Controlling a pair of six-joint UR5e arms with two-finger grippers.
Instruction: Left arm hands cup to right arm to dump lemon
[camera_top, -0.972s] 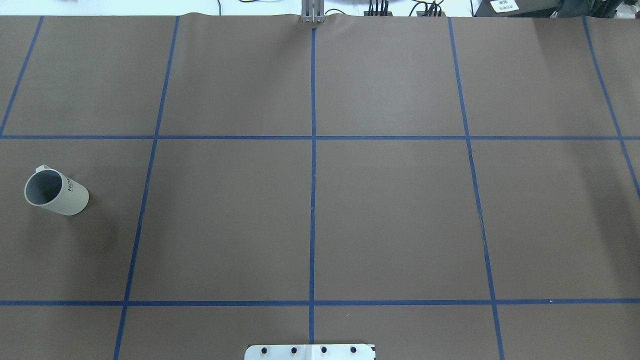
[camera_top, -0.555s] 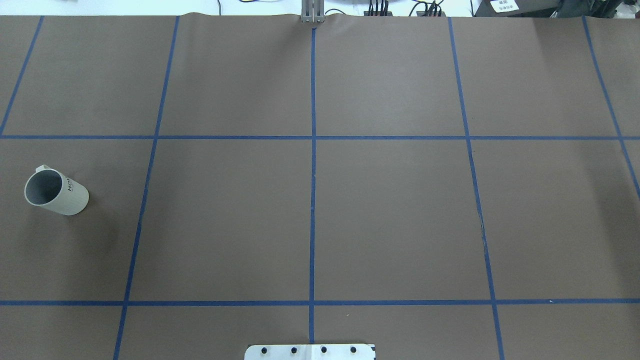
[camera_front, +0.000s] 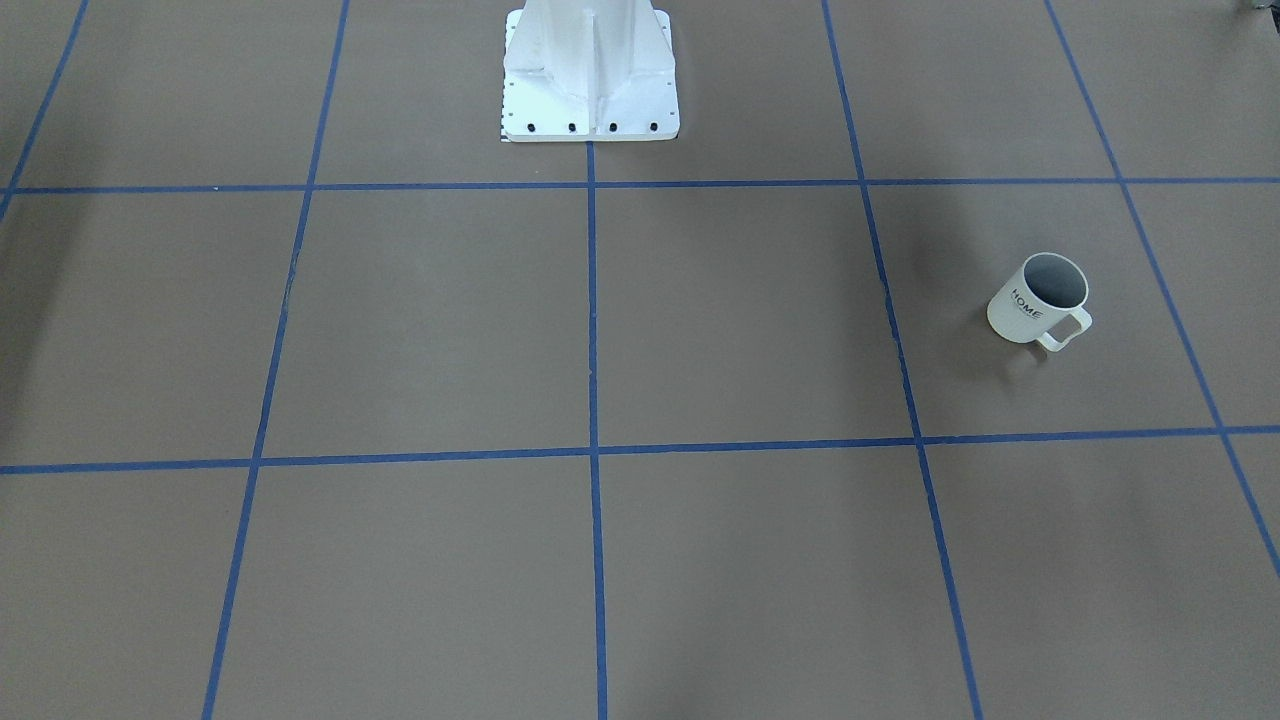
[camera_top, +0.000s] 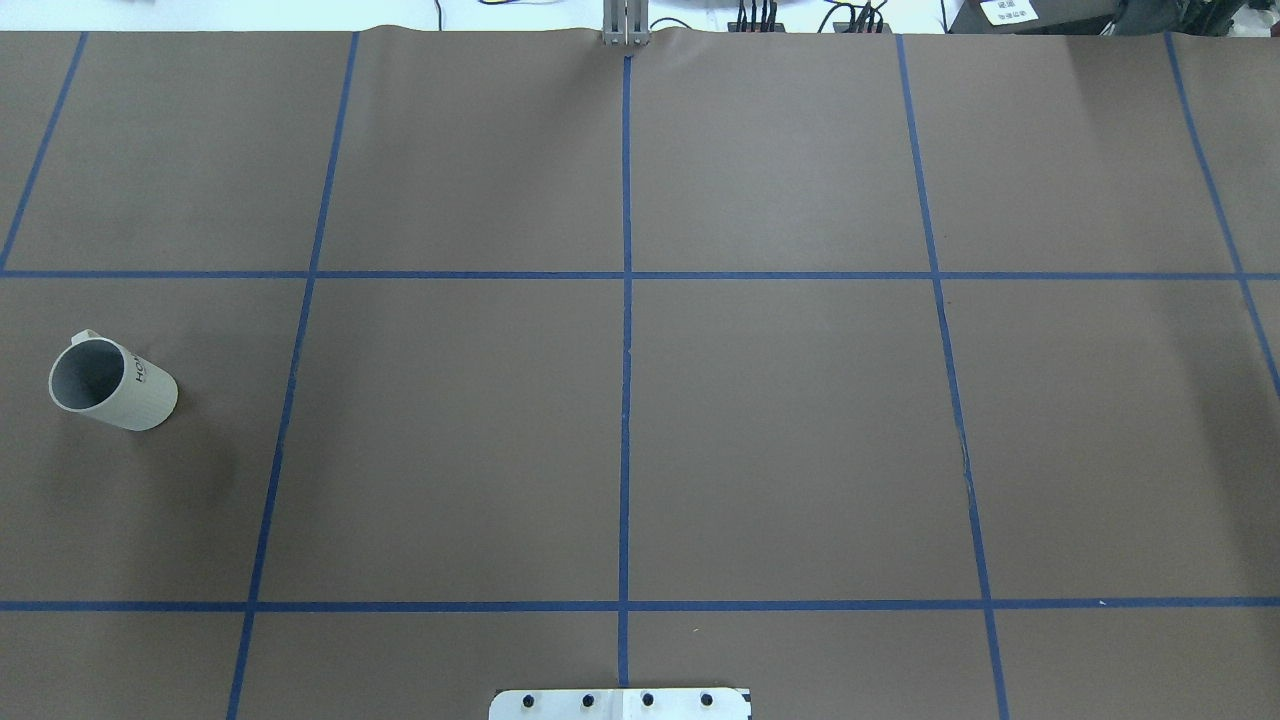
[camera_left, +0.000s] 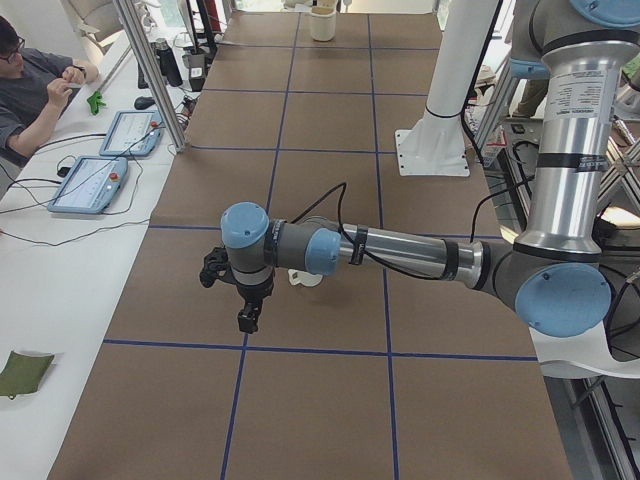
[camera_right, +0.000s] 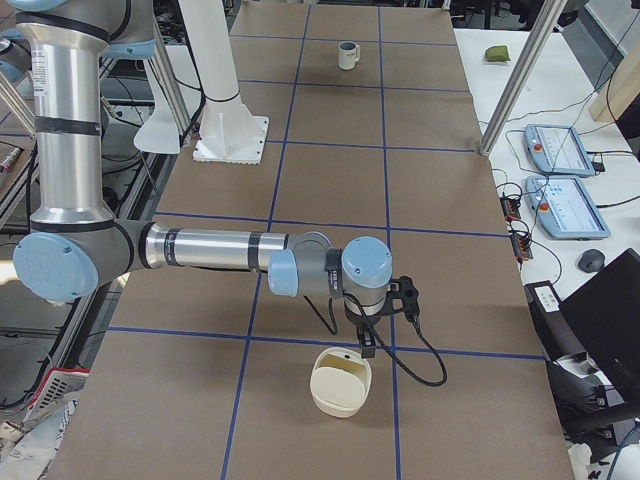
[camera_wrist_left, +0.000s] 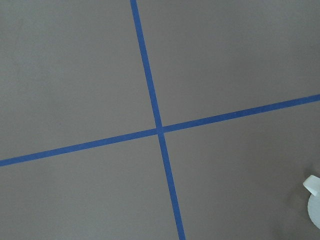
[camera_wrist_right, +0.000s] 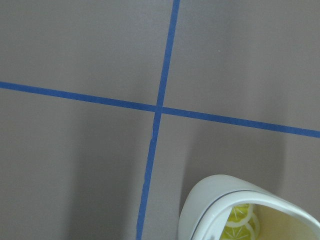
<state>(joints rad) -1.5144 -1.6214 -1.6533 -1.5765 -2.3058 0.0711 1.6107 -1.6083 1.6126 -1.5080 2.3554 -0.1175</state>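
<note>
From across the table, shows the cup (camera_front: 1038, 298) upright on the brown table (camera_front: 700, 330), handle turned away from the white base (camera_front: 590, 70); from overhead, puts it by the left edge, in the middle row of the blue tape (camera_top: 626, 400) grid. From the left end, catches the left gripper (camera_left: 246, 320) hanging near the cup (mostly hidden behind the arm (camera_left: 400, 255)); from the right end, the right gripper (camera_right: 365, 345) close to a cream bowl (camera_right: 340, 385), with no telling whether either is clenched or released. From the wrists, picks up crossed tape, plus a sliver of cup on the left one and the bowl's rim on the right one.
</note>
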